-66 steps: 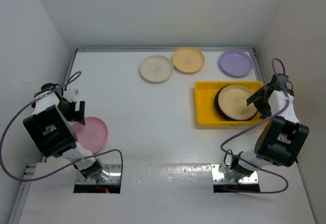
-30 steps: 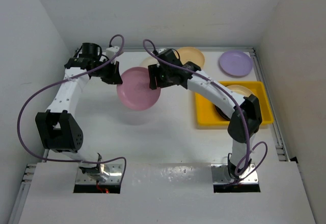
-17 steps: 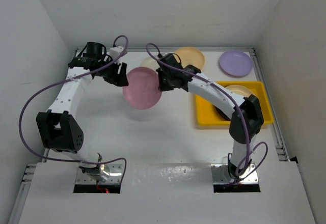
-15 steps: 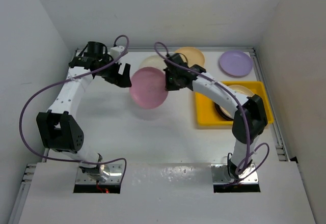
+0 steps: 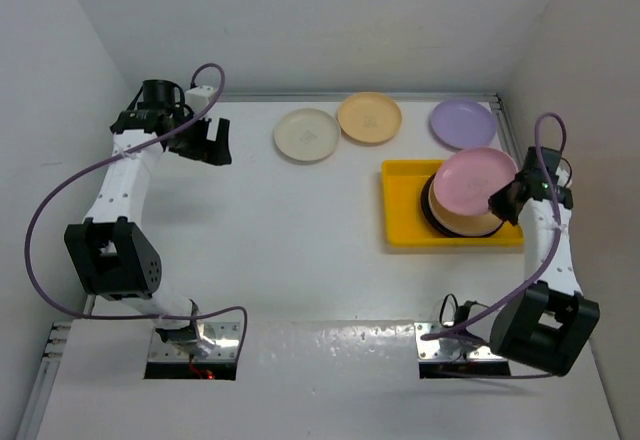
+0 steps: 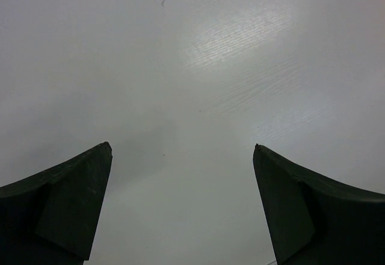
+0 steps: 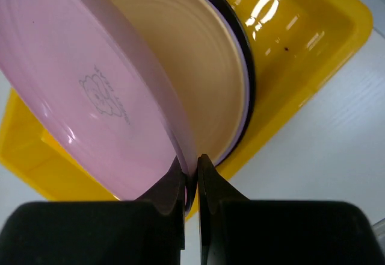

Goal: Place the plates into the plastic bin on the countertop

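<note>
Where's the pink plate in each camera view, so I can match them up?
Top external: the pink plate is at right, tilted over the stacked plates in the yellow bin.
Left wrist: not in it; only countertop below the open left gripper.
Right wrist: upper left to centre, rim pinched by the right gripper.
Shared landmark: the yellow bin, in top external and right wrist.

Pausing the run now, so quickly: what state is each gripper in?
Left gripper: open, holding nothing.
Right gripper: shut on the pink plate, over the plastic bin.
</note>
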{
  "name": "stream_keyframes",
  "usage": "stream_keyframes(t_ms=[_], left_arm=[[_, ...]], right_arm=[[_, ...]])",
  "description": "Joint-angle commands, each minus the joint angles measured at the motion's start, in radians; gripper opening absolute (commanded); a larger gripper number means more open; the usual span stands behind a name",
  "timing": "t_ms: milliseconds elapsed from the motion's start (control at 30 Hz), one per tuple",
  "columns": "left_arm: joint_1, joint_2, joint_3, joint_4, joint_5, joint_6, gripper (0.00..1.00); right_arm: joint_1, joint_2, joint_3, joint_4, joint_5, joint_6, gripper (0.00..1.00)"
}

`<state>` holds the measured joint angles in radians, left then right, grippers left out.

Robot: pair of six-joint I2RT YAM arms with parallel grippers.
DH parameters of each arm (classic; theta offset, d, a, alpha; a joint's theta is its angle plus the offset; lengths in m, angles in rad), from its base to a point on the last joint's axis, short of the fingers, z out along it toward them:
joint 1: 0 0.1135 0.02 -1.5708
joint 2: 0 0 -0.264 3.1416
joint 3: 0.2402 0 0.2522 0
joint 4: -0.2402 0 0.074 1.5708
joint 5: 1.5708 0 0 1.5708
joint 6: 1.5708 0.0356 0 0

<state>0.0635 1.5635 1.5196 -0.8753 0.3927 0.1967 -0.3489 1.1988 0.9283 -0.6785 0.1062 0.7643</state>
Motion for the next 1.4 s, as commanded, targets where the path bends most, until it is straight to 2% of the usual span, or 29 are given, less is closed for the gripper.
stream_keyframes(t_ms=[0, 133, 233, 267, 300, 367, 500, 567, 667, 733, 767, 833, 867, 900, 1000, 1033, 1067, 1100, 1133, 1167, 1200, 1267, 1367], left_arm=[[0.007, -0.002, -0.001, 0.007, 0.040, -0.002, 1.00], [0.007, -0.002, 0.008, 0.007, 0.040, 0.007, 1.00], [0.007, -0.002, 0.008, 0.007, 0.049, 0.017, 1.00], [0.007, -0.002, 0.008, 0.007, 0.049, 0.017, 1.00], [0.007, -0.002, 0.008, 0.007, 0.058, 0.017, 1.00], [0.007, -0.002, 0.008, -0.002, 0.067, 0.017, 1.00], [0.007, 0.016, 0.008, -0.002, 0.067, 0.017, 1.00], [0.016, 0.017, 0.008, -0.002, 0.067, 0.017, 1.00], [0.016, 0.036, 0.030, -0.023, 0.067, 0.035, 1.00], [0.016, 0.046, 0.045, -0.039, 0.058, 0.046, 1.00], [0.016, 0.055, 0.060, -0.051, 0.058, 0.046, 1.00], [0.027, 0.055, 0.074, -0.051, 0.034, 0.066, 1.00], [0.027, 0.066, 0.086, -0.051, 0.025, 0.066, 1.00], [0.027, 0.066, 0.096, -0.060, 0.015, 0.066, 1.00], [0.027, 0.076, 0.122, -0.060, -0.026, 0.076, 1.00], [0.027, 0.087, 0.122, -0.060, -0.067, 0.076, 1.00], [0.027, 0.096, 0.122, -0.051, -0.102, 0.067, 1.00], [0.027, 0.096, 0.122, -0.038, -0.135, 0.057, 1.00], [0.027, 0.096, 0.110, -0.012, -0.176, 0.047, 1.00], [0.016, 0.105, 0.109, -0.001, -0.186, 0.047, 1.00], [0.016, 0.116, 0.099, 0.010, -0.186, 0.047, 1.00], [0.006, 0.142, 0.111, 0.019, -0.186, 0.047, 1.00], [-0.017, 0.217, 0.169, 0.009, -0.154, 0.037, 1.00]], right_arm=[[-0.083, 0.016, -0.052, -0.001, -0.101, 0.020, 0.00], [-0.120, 0.059, -0.054, 0.036, -0.102, 0.021, 0.00], [-0.125, 0.135, -0.023, 0.039, -0.103, -0.006, 0.33], [-0.125, 0.149, -0.005, -0.001, -0.102, -0.031, 0.48], [-0.125, 0.192, 0.003, -0.009, -0.103, -0.042, 0.72], [-0.122, 0.220, 0.024, -0.048, -0.083, -0.072, 0.79], [-0.117, 0.310, 0.046, -0.092, -0.016, -0.095, 0.81], [-0.102, 0.318, 0.053, -0.095, 0.007, -0.102, 0.81], [-0.053, 0.282, 0.105, -0.115, 0.134, -0.106, 0.81], [-0.021, 0.242, 0.180, -0.139, 0.241, -0.138, 0.82], [0.032, 0.239, 0.284, -0.144, 0.253, -0.151, 0.85], [0.071, 0.272, 0.367, -0.154, 0.266, -0.195, 0.85], [0.091, 0.294, 0.520, -0.171, 0.263, -0.201, 0.82], [0.111, 0.315, 0.574, -0.179, 0.263, -0.215, 0.78], [0.129, 0.506, 0.768, -0.176, 0.248, -0.218, 0.42], [0.128, 0.545, 0.827, -0.140, 0.248, -0.211, 0.33], [0.123, 0.670, 0.857, -0.133, 0.257, -0.200, 0.36], [0.120, 0.714, 0.968, -0.132, 0.272, -0.192, 0.45], [0.122, 0.758, 1.007, -0.131, 0.285, -0.165, 0.56], [0.120, 0.888, 1.041, -0.135, 0.296, -0.157, 0.69], [0.113, 0.922, 1.128, -0.125, 0.296, -0.143, 0.71], [0.103, 1.037, 1.162, -0.099, 0.274, -0.099, 0.73], [0.084, 1.091, 1.169, -0.067, 0.285, -0.014, 0.73]])
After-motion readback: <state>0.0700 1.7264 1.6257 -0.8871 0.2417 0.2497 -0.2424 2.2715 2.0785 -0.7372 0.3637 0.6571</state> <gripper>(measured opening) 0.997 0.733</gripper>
